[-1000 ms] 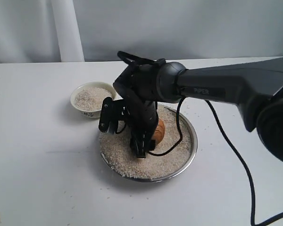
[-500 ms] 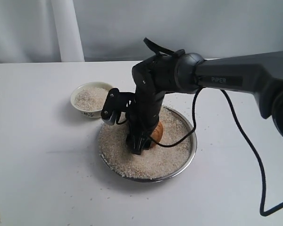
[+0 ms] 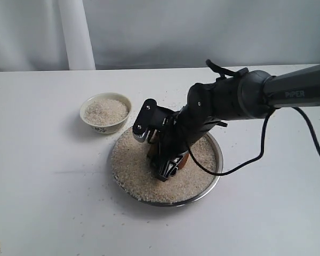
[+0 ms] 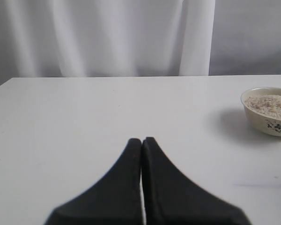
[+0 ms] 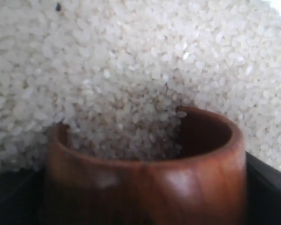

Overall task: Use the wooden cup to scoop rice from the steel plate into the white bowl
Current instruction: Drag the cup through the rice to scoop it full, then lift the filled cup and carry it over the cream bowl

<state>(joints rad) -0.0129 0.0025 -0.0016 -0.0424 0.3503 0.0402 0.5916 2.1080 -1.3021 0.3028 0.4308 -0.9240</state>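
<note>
The steel plate (image 3: 218,158) sits mid-table, heaped with rice (image 3: 129,169). My right gripper (image 3: 167,161) is low in the plate, shut on the wooden cup (image 3: 183,159), which it mostly hides in the exterior view. In the right wrist view the cup (image 5: 178,183) lies tipped with its mouth pushed into the rice (image 5: 131,56), and grains fill most of its opening; a dark finger (image 5: 268,187) shows beside it. The white bowl (image 3: 95,126), holding rice, stands just left of the plate. My left gripper (image 4: 141,140) is shut on nothing above bare table, with the bowl (image 4: 273,126) off to one side.
Loose grains (image 3: 228,142) lie scattered on the white table around the plate. The right arm's black cable (image 3: 245,166) loops over the plate's right rim. A white post (image 3: 74,34) and a curtain stand behind the table's far edge.
The right arm's body has swung right. The gripper has tilted over, pressing the cup down into the rice near the plate's middle. The left gripper's earlier state is not shown.
</note>
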